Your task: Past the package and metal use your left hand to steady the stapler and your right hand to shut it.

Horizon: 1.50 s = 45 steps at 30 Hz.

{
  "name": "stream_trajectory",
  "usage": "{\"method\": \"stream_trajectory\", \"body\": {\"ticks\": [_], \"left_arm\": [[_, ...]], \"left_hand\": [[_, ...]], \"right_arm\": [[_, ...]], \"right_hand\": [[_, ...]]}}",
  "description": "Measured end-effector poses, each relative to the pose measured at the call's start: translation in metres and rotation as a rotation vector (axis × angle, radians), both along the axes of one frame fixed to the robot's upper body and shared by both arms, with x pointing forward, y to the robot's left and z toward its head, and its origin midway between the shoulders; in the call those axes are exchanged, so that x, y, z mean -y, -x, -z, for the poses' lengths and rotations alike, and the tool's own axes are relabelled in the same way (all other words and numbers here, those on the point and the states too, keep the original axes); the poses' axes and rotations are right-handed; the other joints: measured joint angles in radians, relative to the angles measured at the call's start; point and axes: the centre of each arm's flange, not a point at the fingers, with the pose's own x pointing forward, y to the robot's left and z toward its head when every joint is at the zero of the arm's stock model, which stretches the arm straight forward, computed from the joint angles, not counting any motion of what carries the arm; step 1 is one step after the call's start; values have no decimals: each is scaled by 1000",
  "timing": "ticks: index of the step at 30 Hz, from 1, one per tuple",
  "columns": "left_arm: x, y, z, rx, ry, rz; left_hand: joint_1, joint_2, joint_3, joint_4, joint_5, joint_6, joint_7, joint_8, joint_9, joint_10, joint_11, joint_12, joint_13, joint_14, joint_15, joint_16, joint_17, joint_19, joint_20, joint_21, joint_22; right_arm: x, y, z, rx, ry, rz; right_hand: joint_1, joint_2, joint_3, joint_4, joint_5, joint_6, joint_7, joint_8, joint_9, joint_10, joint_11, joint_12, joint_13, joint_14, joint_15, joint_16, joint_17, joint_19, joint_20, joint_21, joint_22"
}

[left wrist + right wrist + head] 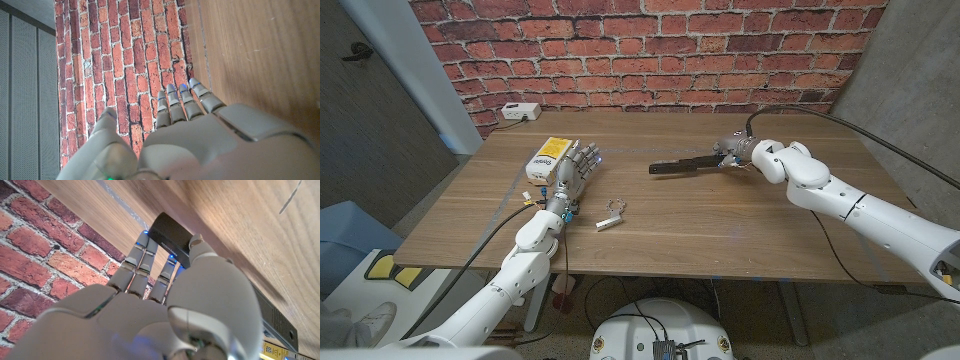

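Past the middle of the wooden desk point(740, 230) we see the long black stapler point(682, 165), its far end gripped by our right robot hand point(735, 152). Our left robot hand point(572, 172) holds nothing, fingers apart, beside the yellow-and-white package point(548, 158). A small metal piece point(610, 218) lies nearby.

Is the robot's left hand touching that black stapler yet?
Apart. The head view shows the left robot hand beside the yellow package, with bare table between it and the stapler.
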Motion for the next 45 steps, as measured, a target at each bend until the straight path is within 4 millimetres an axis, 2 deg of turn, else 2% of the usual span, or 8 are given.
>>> {"method": "stream_trajectory", "body": {"ticks": [12,23,26,29,34,38,42,45], "left_arm": [[4,-1,-2,8,-8,11],[9,1,-7,21,-18,14],[10,2,-8,25,-17,12],[11,3,-9,28,-17,10],[14,6,-12,34,-18,3],[16,6,-13,30,-21,-4],[17,5,-13,27,-21,-7],[20,5,-14,29,-22,-6]], "left_hand": [[0,0,0,0,0,0,0,0,0,0,0,0,0,0,0,0,0,-5,5,0,0],[0,0,0,0,0,0,0,-4,0,-7,0,-8,0,-2,2,0,0,-11,0,0,0],[0,0,0,0,0,-5,3,-8,0,-19,8,-8,0,-14,-1,-6,0,-11,0,0,0],[0,0,0,0,0,-20,2,-12,0,-30,8,-15,0,-25,4,-10,0,-17,6,0,0],[4,4,0,0,0,-26,-3,-12,0,-38,5,-15,0,-40,0,-10,0,-64,5,-17,0],[4,4,0,0,0,-31,2,-11,0,-43,11,-20,0,-45,2,-10,0,-66,5,-17,0],[4,4,0,0,0,-31,2,-11,0,-48,5,-23,0,-45,2,-10,0,-66,5,-17,0],[4,4,0,0,0,-31,2,-11,0,-48,5,-23,0,-54,0,-10,0,-77,-5,-17,0]], "right_arm": [[-1,8,-8,40,-4,-16],[-2,16,-13,90,-4,-33],[-2,18,-13,105,-7,-39],[-1,21,-14,125,-8,-44],[0,26,-15,158,-10,-53],[-1,30,-17,186,-8,-58],[-1,34,-18,205,-6,-62],[-1,37,-19,221,-8,-63]], "right_hand": [[-5,-5,4,-2,-3,8,11,0,0,0,0,17,14,12,-5,-8,17,0,0,15,0],[-5,-5,6,-3,-8,13,16,-1,0,6,6,17,17,12,-6,-16,26,-9,-2,24,1],[-5,-5,10,-6,-10,14,16,-3,0,6,6,17,17,12,-6,-16,30,-9,-2,30,0],[-5,-5,10,-6,-11,14,16,-3,0,10,2,17,11,12,-6,-23,33,-13,2,30,0],[-10,-11,15,-10,-11,25,16,-7,0,12,0,16,5,18,0,-23,39,-18,-3,38,-3],[-10,-11,15,-10,-12,27,14,-10,0,12,0,16,1,18,0,-32,40,-23,2,38,-5],[-10,-11,17,-13,-15,28,13,-11,0,12,0,16,0,18,0,-34,45,-23,2,46,-6],[-10,-11,18,-13,-13,28,13,-11,0,12,0,16,-2,18,0,-41,47,-27,-2,46,-8]]}}
